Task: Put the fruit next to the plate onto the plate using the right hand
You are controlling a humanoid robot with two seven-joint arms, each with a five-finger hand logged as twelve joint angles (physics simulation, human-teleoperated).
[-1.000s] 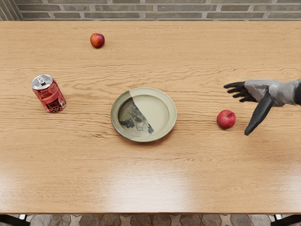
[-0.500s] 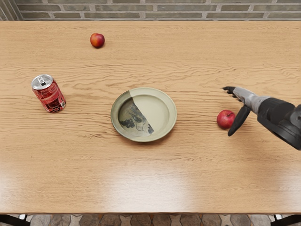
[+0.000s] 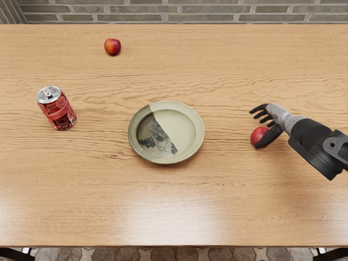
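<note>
Right hand (image 3: 273, 116), fingers (image 3: 260, 109) spread, beside apple (image 3: 258, 135); soda can (image 3: 56, 108), label unreadable

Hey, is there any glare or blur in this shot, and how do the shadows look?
Head view: a broad pale sheen washes over the near part of the table. Head view: the can, plate and apple cast only faint, tight shadows at their bases, so the light looks soft. Head view: the robot hand has crisp edges, with no motion blur, and everything is in focus.
</note>
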